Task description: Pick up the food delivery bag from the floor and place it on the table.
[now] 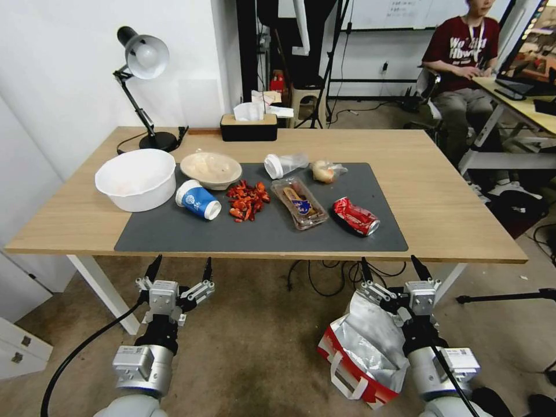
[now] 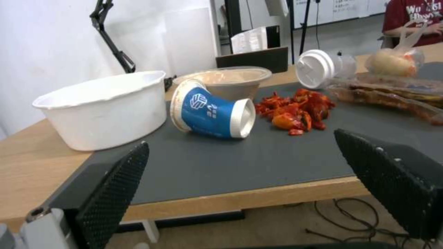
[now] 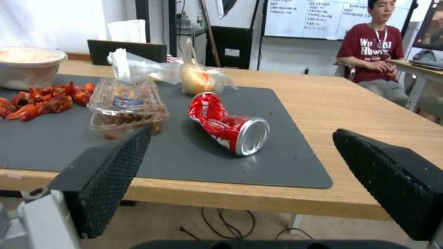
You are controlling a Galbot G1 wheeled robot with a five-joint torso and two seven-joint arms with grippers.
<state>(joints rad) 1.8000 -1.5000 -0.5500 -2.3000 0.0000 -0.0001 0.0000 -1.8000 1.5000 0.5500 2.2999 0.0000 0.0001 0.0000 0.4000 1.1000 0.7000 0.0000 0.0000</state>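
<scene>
The bench [image 1: 440,191] is a wide rectangular slab of light wood grain on white legs, filling the middle of the head view. A smooth dark grey mat [image 1: 266,231] lies flat along its near edge.

Left to right on the bench:
- Black articulated desk lamp [image 1: 142,63], upper left, on a round base.
- White plastic bowl [image 1: 136,178], round and deep, straddling the mat's left edge.
- Shallow beige bowl [image 1: 211,169], just behind a blue-and-white paper cup [image 1: 198,200] lying on its side.
- Loose heap of red shell fragments [image 1: 247,200], glossy and irregular.
- Black rectangular tissue box [image 1: 248,126] at the far edge.
- Clear lidded cup [image 1: 285,164], tipped over.
- Clear, crinkled plastic tray [image 1: 299,201] holding brown food.
- Knotted clear bag [image 1: 328,171] around a pale round item.
- Crushed red can [image 1: 355,216], dented aluminium, lying on its side.

The left gripper [image 1: 178,270] hangs in the lower left of the frame, below the bench edge, its two black textured fingers [image 2: 115,193] spread apart and empty.

The food delivery bag [image 1: 362,353] stands tilted on the floor [image 1: 255,347], a brownish short-pile carpet, in the lower right. It is boxy, with a red lower panel, white strap handles and crumpled silver foil lining.

The right gripper [image 1: 392,270] is above the bag's far rim, fingers apart and holding nothing.
</scene>
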